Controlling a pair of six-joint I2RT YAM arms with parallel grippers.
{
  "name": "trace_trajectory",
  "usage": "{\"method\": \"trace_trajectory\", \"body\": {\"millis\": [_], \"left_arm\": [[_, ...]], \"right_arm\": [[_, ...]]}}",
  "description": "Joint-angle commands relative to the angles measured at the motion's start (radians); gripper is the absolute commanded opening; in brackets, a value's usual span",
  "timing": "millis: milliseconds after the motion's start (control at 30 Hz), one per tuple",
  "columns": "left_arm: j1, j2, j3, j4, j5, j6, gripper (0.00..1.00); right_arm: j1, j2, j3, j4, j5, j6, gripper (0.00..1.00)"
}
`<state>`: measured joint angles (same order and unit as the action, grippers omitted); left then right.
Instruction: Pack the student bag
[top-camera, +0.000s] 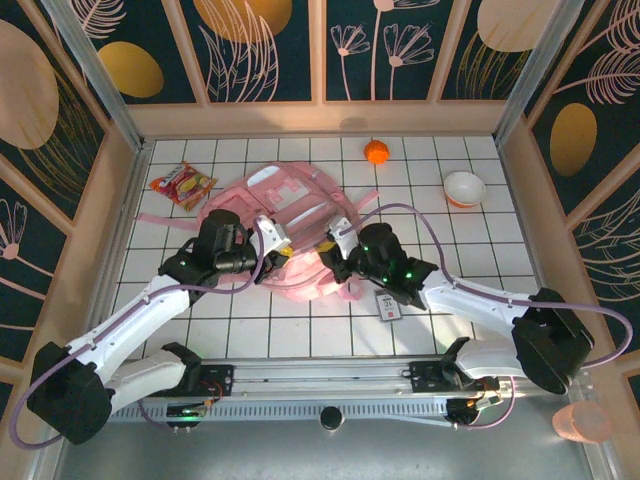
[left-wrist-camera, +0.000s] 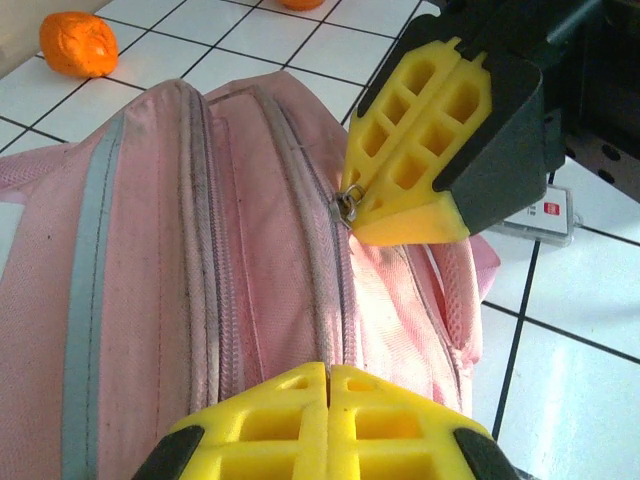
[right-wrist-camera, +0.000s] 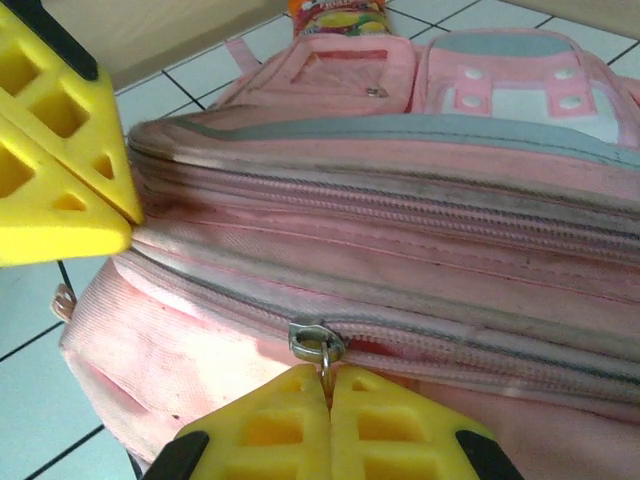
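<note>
White tiles are covering the table (top-camera: 300, 335), and dark panels with leaf patterns are walling it in. The right gripper (right-wrist-camera: 328, 385) is pressing its yellow fingers together on the metal zipper pull (right-wrist-camera: 318, 342), pinching it at the near side of the student bag (top-camera: 300, 200). The left gripper (left-wrist-camera: 329, 385) is also holding its fingers pressed together, tips resting against the bag's top seam just beside the zip; whether cloth is caught between them I cannot tell. The pink bag is lying flat in the middle of the table, pockets facing up. A small white card (top-camera: 388, 305) is lying near it, by the right arm. Farther off, a snack packet (top-camera: 182, 184) is sitting to the left, an orange ball (top-camera: 376, 152) behind, and a white bowl (top-camera: 464, 187) to the right.
</note>
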<state>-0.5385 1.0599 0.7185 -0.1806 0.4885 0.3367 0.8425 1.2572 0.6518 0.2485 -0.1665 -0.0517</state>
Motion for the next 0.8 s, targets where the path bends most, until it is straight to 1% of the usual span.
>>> {"method": "trace_trajectory", "body": {"millis": [0,33,67,133,167,233,300,500,567,600,667,733,767], "left_arm": [[0.010,-0.019,0.014,-0.012,-0.036,0.042,0.00],[0.008,-0.013,0.024,-0.018,-0.009,0.052,0.07],[0.009,-0.006,0.036,-0.023,0.021,0.058,0.16],[-0.004,0.014,0.064,-0.025,0.073,0.066,0.37],[-0.022,0.022,0.073,-0.026,0.057,0.074,0.43],[-0.072,0.035,0.082,-0.031,-0.023,0.115,0.50],[-0.087,0.050,0.077,-0.025,-0.044,0.133,0.53],[-0.099,0.109,0.057,-0.002,-0.040,0.154,0.54],[-0.100,0.127,0.045,0.020,-0.048,0.158,0.53],[-0.100,0.137,0.043,0.027,-0.056,0.161,0.51],[-0.099,0.154,0.044,0.013,-0.063,0.185,0.42],[-0.099,0.149,0.034,0.005,-0.093,0.191,0.20],[-0.099,0.140,0.027,-0.002,-0.105,0.200,0.11]], "right_arm": [[-0.008,-0.020,0.014,-0.081,-0.037,-0.015,0.00],[-0.002,-0.015,0.021,-0.083,-0.056,-0.010,0.00],[0.006,-0.012,0.028,-0.081,-0.067,-0.008,0.00],[0.024,-0.007,0.039,-0.070,-0.091,-0.006,0.00],[0.028,-0.004,0.042,-0.065,-0.099,-0.005,0.00],[0.037,0.000,0.052,-0.062,-0.114,-0.005,0.00],[0.041,0.002,0.058,-0.061,-0.124,-0.006,0.00],[0.047,-0.010,0.072,-0.055,-0.157,-0.005,0.00],[0.049,-0.014,0.073,-0.051,-0.169,-0.002,0.00],[0.049,-0.017,0.074,-0.053,-0.169,-0.001,0.00],[0.050,-0.021,0.078,-0.072,-0.158,-0.003,0.00],[0.041,-0.036,0.074,-0.099,-0.122,-0.007,0.00],[0.032,-0.044,0.066,-0.109,-0.111,-0.008,0.00]]}}
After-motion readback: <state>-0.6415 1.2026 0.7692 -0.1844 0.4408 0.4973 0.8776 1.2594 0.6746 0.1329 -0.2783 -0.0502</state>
